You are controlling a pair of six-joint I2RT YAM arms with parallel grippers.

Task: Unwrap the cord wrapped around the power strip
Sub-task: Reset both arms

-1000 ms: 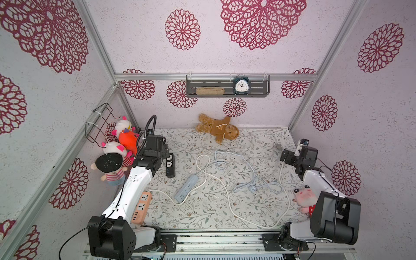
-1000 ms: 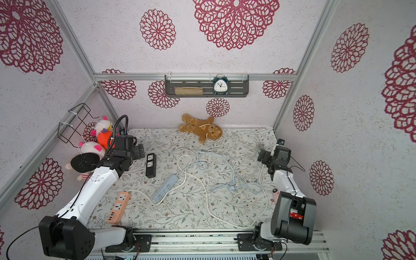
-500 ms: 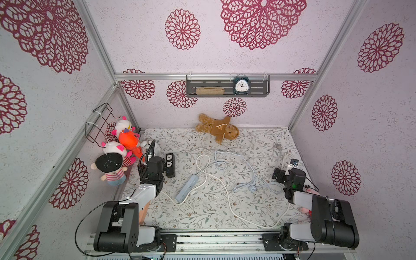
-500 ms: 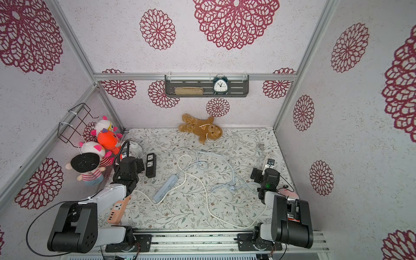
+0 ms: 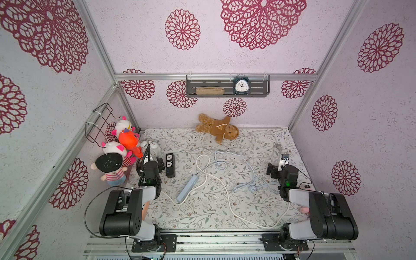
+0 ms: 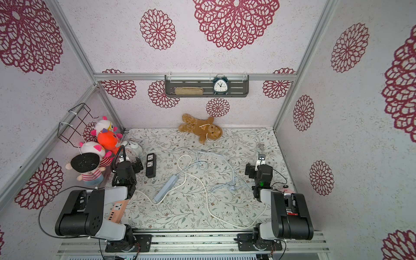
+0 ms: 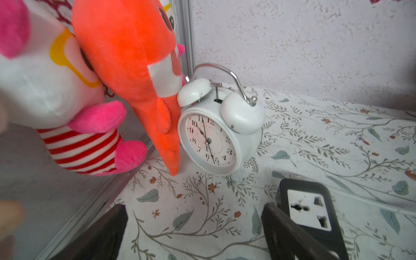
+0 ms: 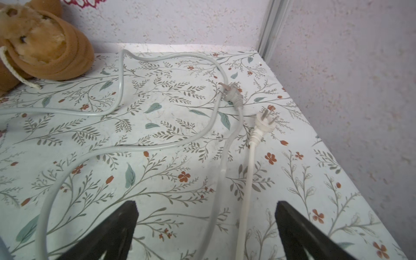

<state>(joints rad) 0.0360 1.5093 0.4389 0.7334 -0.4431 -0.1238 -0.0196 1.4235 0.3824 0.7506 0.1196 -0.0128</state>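
A pale blue power strip (image 5: 187, 188) (image 6: 165, 188) lies flat mid-table. No turn of cord shows around it. A white cord (image 5: 225, 191) and a pale grey cord (image 5: 250, 166) sprawl loose over the table. Their plugs, white (image 8: 263, 122) and grey (image 8: 231, 93), lie near the right wall. My left gripper (image 5: 152, 161) (image 7: 194, 209) is open and empty, low at the left beside a black power strip (image 5: 170, 165) (image 7: 311, 209). My right gripper (image 5: 280, 167) (image 8: 206, 204) is open over both cords, holding nothing.
A white alarm clock (image 7: 216, 135) and plush toys (image 5: 126, 139) crowd the back-left corner. A brown plush bear (image 5: 217, 130) lies at the back. An orange power strip (image 6: 116, 211) lies under the left arm. On the back wall hangs a shelf (image 5: 227, 95).
Both arms have folded back toward the front rail and come down low over the table. Both grippers stayed open. The cords and strips have not moved.
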